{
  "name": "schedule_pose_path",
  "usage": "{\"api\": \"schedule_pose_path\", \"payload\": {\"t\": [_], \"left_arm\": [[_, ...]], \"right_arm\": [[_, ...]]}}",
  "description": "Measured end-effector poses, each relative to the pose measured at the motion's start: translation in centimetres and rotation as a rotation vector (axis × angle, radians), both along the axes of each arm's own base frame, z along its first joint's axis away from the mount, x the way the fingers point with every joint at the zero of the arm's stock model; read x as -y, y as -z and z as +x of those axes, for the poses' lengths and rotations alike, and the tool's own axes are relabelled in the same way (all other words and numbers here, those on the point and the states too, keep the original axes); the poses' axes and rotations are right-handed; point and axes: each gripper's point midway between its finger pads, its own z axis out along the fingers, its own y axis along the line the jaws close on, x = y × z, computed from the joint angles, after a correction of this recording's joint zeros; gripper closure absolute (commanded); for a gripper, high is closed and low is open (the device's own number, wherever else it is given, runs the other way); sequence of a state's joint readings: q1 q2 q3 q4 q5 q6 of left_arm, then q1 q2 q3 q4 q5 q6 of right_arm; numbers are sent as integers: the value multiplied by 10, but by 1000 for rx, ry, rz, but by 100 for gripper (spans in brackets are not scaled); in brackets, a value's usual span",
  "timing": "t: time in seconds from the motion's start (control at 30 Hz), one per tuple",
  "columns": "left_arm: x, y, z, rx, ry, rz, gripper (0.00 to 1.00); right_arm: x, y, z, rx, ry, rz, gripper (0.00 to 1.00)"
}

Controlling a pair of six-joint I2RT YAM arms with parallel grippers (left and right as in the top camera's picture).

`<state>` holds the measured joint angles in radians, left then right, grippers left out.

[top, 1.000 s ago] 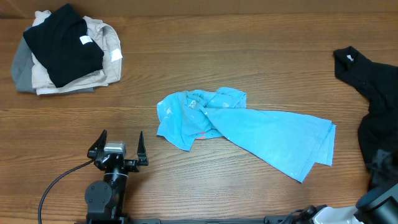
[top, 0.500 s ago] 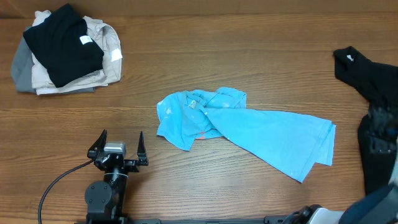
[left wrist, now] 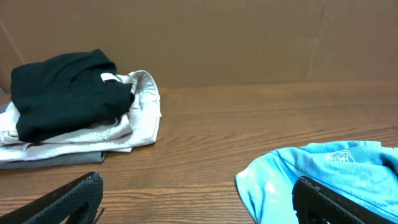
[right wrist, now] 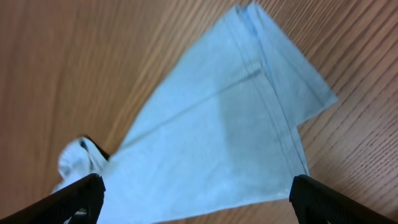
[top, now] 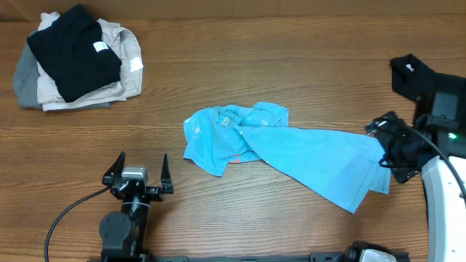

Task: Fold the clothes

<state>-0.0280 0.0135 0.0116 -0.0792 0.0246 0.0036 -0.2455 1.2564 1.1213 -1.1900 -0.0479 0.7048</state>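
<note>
Overhead: your light blue T-shirt [top: 291, 156] lies crumpled at table centre. A black shirt [top: 408, 84] sits at 2 o'clock and a folded pile [top: 73, 62] at 10. The left gripper [top: 138, 173], at 7, is spread wide and empty.

Left wrist: the T-shirt shows at 4 o'clock.

Right wrist: the right gripper [right wrist: 199, 199] hangs over the T-shirt's hem, jaws wide, holding nothing.

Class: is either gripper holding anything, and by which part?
Nothing is held. The left gripper and right gripper are open; the right hovers over the blue T-shirt's end.
</note>
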Motion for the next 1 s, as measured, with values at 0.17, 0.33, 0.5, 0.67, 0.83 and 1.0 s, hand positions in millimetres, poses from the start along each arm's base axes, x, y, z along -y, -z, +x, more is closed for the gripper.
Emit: {"api": "schedule_pose_path", "payload": {"t": [0.17,0.33,0.5,0.67,0.83,1.0], "left_arm": [[0,0,0,0,0,0,0],[0,0,0,0,0,0,0],[0,0,0,0,0,0,0],[0,0,0,0,0,0,0],[0,0,0,0,0,0,0],[9,-2,0,4,44,-83,0]], "right_arm": [[-1,18,-2,-32,-25,-11,0],[0,21,2,-20,-30,-15,0],[-1,22,0,-28,-30,-12,0],[-1,23,-4,-41,-30,-8,0],[-1,23,-4,-42,-30,-8,0],[-2,24,-7,-55,-30,-5,0]]}}
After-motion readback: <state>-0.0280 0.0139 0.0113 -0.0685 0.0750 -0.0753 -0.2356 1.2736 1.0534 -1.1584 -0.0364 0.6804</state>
